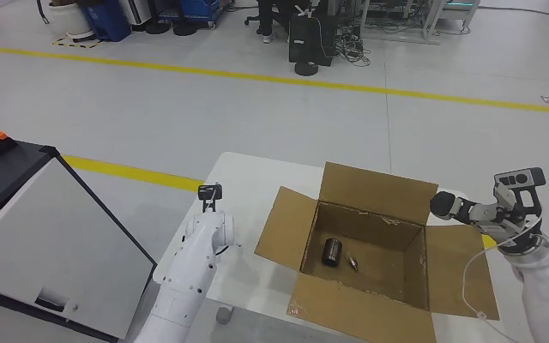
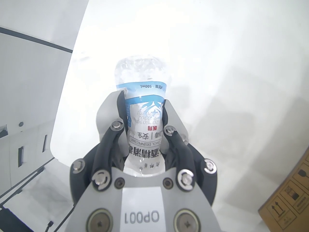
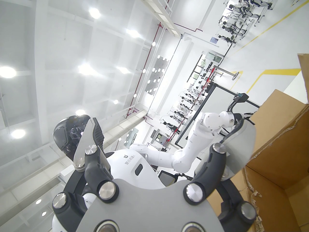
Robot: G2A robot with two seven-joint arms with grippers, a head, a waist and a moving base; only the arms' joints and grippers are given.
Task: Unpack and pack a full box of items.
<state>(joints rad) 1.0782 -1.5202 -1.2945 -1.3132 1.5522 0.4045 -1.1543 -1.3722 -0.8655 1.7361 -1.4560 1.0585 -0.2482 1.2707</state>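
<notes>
An open cardboard box (image 1: 377,193) stands on the white table (image 1: 249,184). Inside it lie a dark cylinder (image 1: 332,250) and a small thin item (image 1: 353,260). In the left wrist view my left gripper (image 2: 143,101) is shut on a clear bottle (image 2: 142,83) with a blue and white label, held over the bare tabletop to the left of the box. My left arm (image 1: 202,253) covers the bottle in the top view. My right arm (image 1: 489,213) sits at the box's right flap. My right gripper (image 3: 169,121) is open, holds nothing and points up and away from the table.
A corner of the box (image 2: 287,194) lies well away from the held bottle. The box wall (image 3: 277,126) stands right beside the right gripper. A white cabinet with a black frame (image 1: 51,231) stands left of the table. Bare tabletop (image 2: 193,37) stretches beyond the bottle.
</notes>
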